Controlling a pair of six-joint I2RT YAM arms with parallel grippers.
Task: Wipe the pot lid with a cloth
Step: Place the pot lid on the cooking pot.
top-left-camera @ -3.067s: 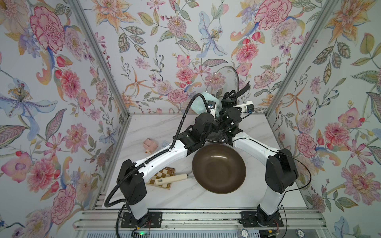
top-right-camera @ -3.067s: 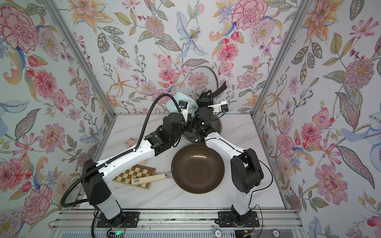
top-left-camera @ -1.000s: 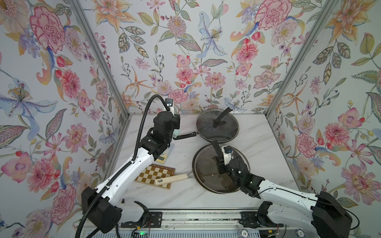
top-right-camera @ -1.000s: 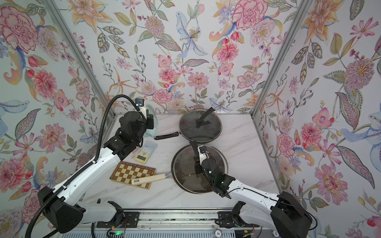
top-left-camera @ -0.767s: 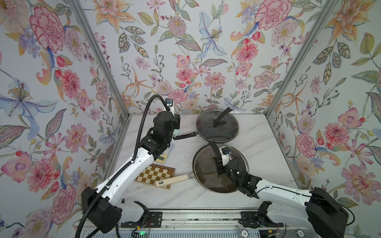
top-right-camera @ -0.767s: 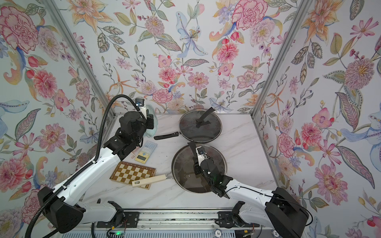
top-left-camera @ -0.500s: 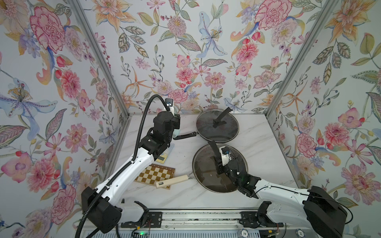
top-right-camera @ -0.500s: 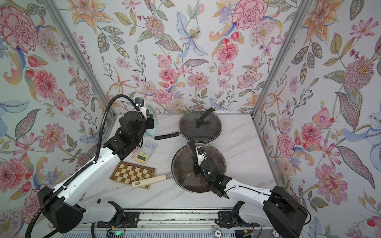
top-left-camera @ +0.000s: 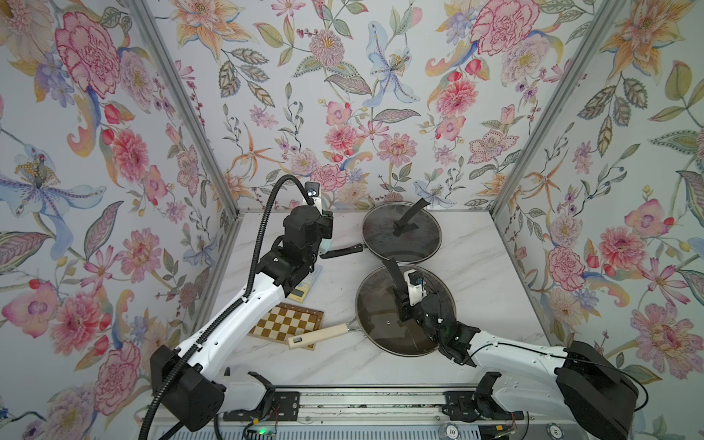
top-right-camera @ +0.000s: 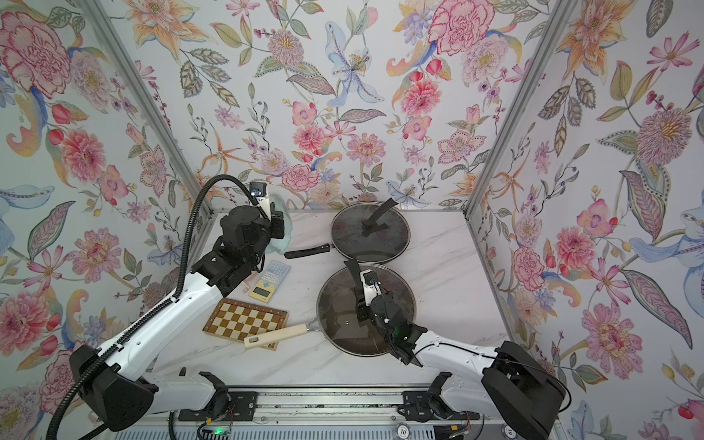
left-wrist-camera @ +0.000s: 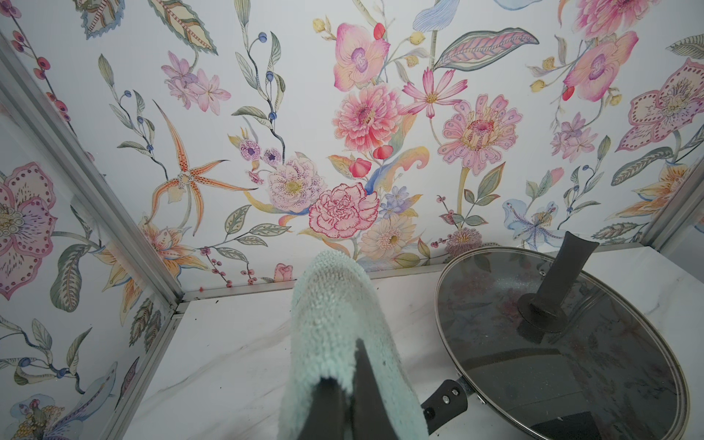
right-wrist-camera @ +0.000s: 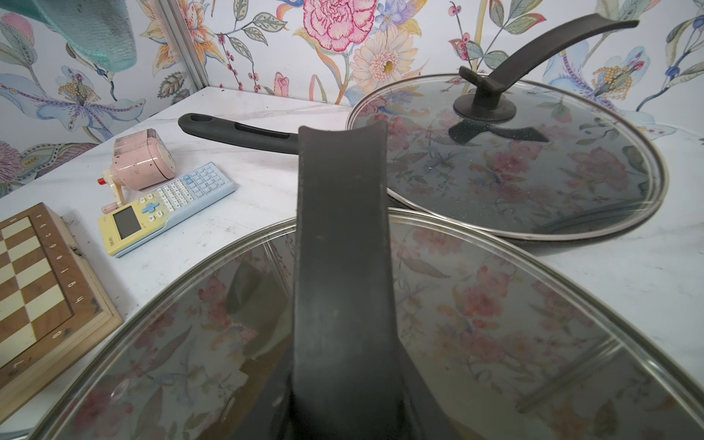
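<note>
**Desk:** Where is the cloth?

**Me:** I have the cloth (left-wrist-camera: 335, 335) pinched in the left jaws. They are pressed together on one end, and the rest stands out past the tips. In a top view the cloth (top-right-camera: 285, 224) is up off the surface (top-left-camera: 476, 259), near the back left corner.

**Desk:** And the pot lid?

**Me:** The pot lid (top-left-camera: 381, 304) lies over the pan with the pale wooden handle (top-left-camera: 318, 335), toward the front of the surface. My right jaws are closed on the lid's curved black handle (right-wrist-camera: 343, 247), low down where it meets the glass. From the right wrist camera I see only that handle running away from me, not the tips themselves.

**Desk:** Is the cloth touching the lid?

**Me:** No, they are well apart. The cloth hangs just beside the black pan handle (top-left-camera: 341, 251) at the back.

**Desk:** What else is on there?

**Me:** A second lid (top-left-camera: 415, 244) sits on that black-handled pan, just behind the pot lid. A blue calculator (top-right-camera: 268, 282) lies between my left arm and the pot lid, with a small pink blocky thing (right-wrist-camera: 143, 165) beside it. A chessboard (top-right-camera: 244, 322) lies in front of the calculator, and the end of the wooden handle rests across the board's near corner.
</note>
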